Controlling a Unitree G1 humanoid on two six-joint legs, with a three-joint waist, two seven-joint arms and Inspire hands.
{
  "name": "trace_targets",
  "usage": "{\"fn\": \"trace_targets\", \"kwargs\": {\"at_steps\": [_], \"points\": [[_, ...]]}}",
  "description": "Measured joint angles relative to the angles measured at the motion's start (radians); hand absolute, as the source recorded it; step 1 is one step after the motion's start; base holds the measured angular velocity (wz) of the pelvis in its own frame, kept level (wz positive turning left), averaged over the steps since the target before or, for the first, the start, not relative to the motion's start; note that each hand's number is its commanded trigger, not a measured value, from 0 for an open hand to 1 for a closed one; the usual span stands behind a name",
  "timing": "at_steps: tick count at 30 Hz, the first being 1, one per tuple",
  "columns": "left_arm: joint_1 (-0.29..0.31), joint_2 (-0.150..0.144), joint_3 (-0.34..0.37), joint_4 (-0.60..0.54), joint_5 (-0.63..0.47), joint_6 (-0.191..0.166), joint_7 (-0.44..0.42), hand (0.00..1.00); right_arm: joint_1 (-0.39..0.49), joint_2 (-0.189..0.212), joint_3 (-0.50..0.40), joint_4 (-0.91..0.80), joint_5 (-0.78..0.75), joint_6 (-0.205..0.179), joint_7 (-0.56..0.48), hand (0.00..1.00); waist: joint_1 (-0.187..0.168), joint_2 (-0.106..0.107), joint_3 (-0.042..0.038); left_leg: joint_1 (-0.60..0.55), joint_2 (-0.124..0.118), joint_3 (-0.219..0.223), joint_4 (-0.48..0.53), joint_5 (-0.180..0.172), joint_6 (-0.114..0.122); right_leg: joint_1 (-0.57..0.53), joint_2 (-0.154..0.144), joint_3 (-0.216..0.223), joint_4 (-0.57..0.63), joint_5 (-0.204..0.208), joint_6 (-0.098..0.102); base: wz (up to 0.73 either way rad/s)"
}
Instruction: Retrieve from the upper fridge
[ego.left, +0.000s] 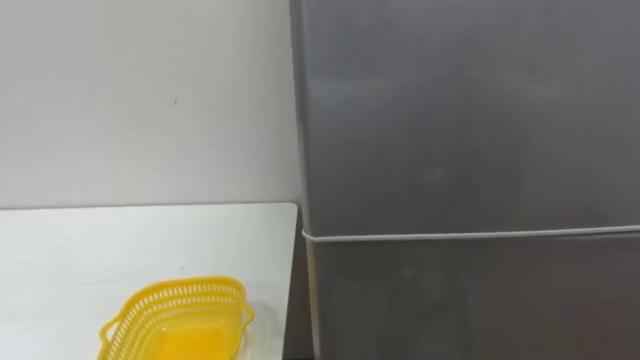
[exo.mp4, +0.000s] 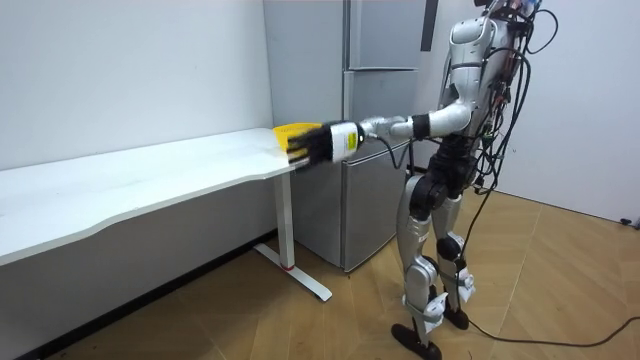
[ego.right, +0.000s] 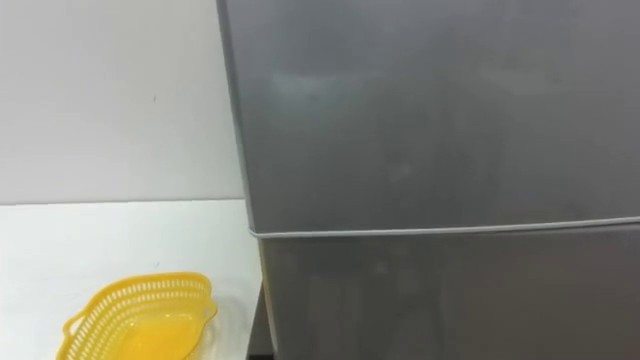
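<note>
A pale plain wall (ego.left: 140, 100) fills the left of the eye views, and below it lies a long white flat-topped table (ego.left: 120, 235). Near the table's right end sits a yellow perforated plastic basket (ego.left: 185, 288) with a wavy rim, shallow and open at the top. It stands close to the table's edge but not at it.

Right of the table, just beside its end, stands a tall grey brushed-metal fridge (ego.left: 470, 180). Its upper door (ego.left: 470, 120) is closed flush, so whatever it holds is hidden behind it. A thin pale seam (ego.left: 470, 236) runs level across the front and parts it from the lower door (ego.left: 470, 300), which is also closed.

In the room view the robot stands upright on the wooden floor, in front of the fridge and near its corner. Its left arm is stretched out level toward the room view's left. The left hand (exo.mp4: 308, 145) shows at the table's end, in front of the basket (whether it touches the basket I cannot tell). Its fingers look like a dark smear, so I cannot tell whether they are spread or curled.
</note>
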Motion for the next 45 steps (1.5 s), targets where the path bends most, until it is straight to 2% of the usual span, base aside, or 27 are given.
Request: {"fn": "trace_targets", "kwargs": {"at_steps": [1, 4, 6, 7, 10, 11, 15, 20, 25, 28, 32, 37, 40, 45], "points": [[0.002, 0.000, 0.000, -0.087, 0.004, -0.001, 0.003, 0.00, 0.009, -0.001, 0.000, 0.001, -0.001, 0.001, 0.002, 0.00, 0.008, 0.000, 0.0004, -0.001, 0.000, 0.000, 0.000, 0.000, 0.000, -0.001, 0.001, 0.007, -0.003, 0.000, 0.000, -0.04], [0.004, 0.013, 0.002, -0.211, 0.041, -0.009, 0.002, 0.00, 0.014, 0.000, 0.000, 0.016, 0.000, 0.004, 0.010, 0.00, 0.012, -0.001, 0.0007, -0.002, -0.001, 0.002, 0.001, 0.000, 0.000, 0.001, 0.001, 0.005, -0.005, 0.000, 0.000, 0.01], [0.003, 0.034, 0.009, -0.301, 0.068, -0.011, -0.024, 0.00, 0.015, 0.000, 0.000, 0.019, -0.005, 0.003, 0.013, 0.00, 0.008, -0.001, 0.0013, 0.000, 0.000, 0.001, 0.003, 0.000, 0.000, 0.006, 0.001, 0.006, -0.006, 0.001, 0.000, 0.00], [0.003, 0.036, 0.008, -0.337, 0.085, -0.012, -0.050, 0.00, 0.016, 0.000, 0.000, 0.021, -0.005, 0.003, 0.016, 0.00, 0.007, -0.003, 0.0030, 0.001, -0.001, -0.005, 0.004, 0.000, 0.000, 0.008, 0.001, 0.005, -0.007, 0.001, 0.000, 0.00], [-0.003, 0.035, -0.005, -0.400, 0.119, -0.012, -0.121, 0.00, 0.014, 0.001, 0.001, 0.020, -0.008, 0.004, 0.036, 0.00, 0.005, -0.005, 0.0082, -0.002, -0.001, -0.010, 0.007, 0.000, 0.000, 0.005, 0.002, 0.012, -0.008, 0.001, 0.000, 0.01], [-0.011, 0.035, -0.010, -0.409, 0.119, -0.012, -0.135, 0.00, 0.012, 0.001, 0.002, 0.020, -0.009, 0.005, 0.041, 0.00, 0.005, -0.007, 0.0122, -0.003, -0.001, -0.011, 0.007, 0.000, 0.000, 0.004, 0.003, 0.014, -0.008, 0.000, 0.000, 0.00], [-0.033, 0.036, -0.095, -0.478, 0.121, 0.000, -0.247, 0.00, 0.004, 0.000, 0.018, 0.012, -0.028, 0.005, 0.076, 0.00, -0.024, -0.011, 0.0171, -0.019, -0.003, -0.017, 0.011, 0.000, 0.000, -0.003, 0.003, 0.012, -0.008, 0.001, 0.000, 0.07], [-0.061, 0.036, -0.217, -0.491, 0.115, 0.019, -0.405, 0.00, -0.010, -0.003, 0.023, 0.014, -0.027, 0.005, 0.099, 0.00, -0.051, -0.013, 0.0165, -0.019, -0.003, -0.012, 0.011, 0.000, 0.000, -0.005, 0.005, 0.021, -0.007, 0.001, -0.001, 0.00], [-0.106, 0.043, -0.352, -0.530, 0.056, 0.051, -0.595, 0.00, -0.046, -0.003, 0.022, 0.023, -0.083, 0.004, 0.122, 0.00, -0.109, -0.012, 0.0175, -0.028, -0.004, -0.008, 0.014, 0.000, 0.000, -0.015, 0.005, 0.028, -0.007, 0.001, -0.001, -0.02], [-0.144, 0.049, -0.392, -0.531, 0.055, 0.056, -0.703, 0.00, -0.058, -0.003, 0.021, 0.043, -0.095, 0.004, 0.128, 0.00, -0.133, -0.012, 0.0176, -0.026, -0.003, -0.005, 0.013, 0.000, 0.000, -0.015, 0.005, 0.037, -0.006, 0.001, -0.001, -0.05], [-0.167, 0.049, -0.402, -0.531, 0.006, 0.066, -0.805, 0.00, -0.060, -0.003, 0.021, 0.054, -0.096, 0.006, 0.139, 0.00, -0.139, -0.012, 0.0176, -0.019, 0.000, 0.011, 0.011, 0.000, 0.000, -0.017, 0.006, 0.049, -0.006, 0.002, -0.001, -0.13], [-0.177, 0.049, -0.401, -0.531, -0.043, 0.100, -0.916, 0.00, -0.055, 0.000, 0.021, 0.054, -0.115, 0.014, 0.165, 0.00, -0.139, -0.016, 0.0175, -0.022, -0.001, 0.017, 0.008, 0.000, 0.000, -0.027, 0.006, 0.060, -0.003, 0.002, -0.001, -0.05], [-0.187, 0.049, -0.400, -0.531, -0.060, 0.118, -0.958, 0.00, -0.054, 0.000, 0.021, 0.057, -0.116, 0.024, 0.170, 0.00, -0.138, -0.018, 0.0161, -0.024, -0.001, 0.018, 0.008, 0.000, 0.000, -0.030, 0.006, 0.062, -0.003, 0.002, -0.001, 0.00], [-0.199, 0.049, -0.400, -0.531, -0.062, 0.128, -0.993, 0.00, -0.047, 0.000, 0.022, 0.056, -0.116, 0.041, 0.181, 0.00, -0.137, -0.018, 0.0151, -0.023, -0.001, 0.018, 0.008, 0.000, 0.000, -0.030, 0.006, 0.065, -0.003, 0.002, -0.001, 0.00]]}}
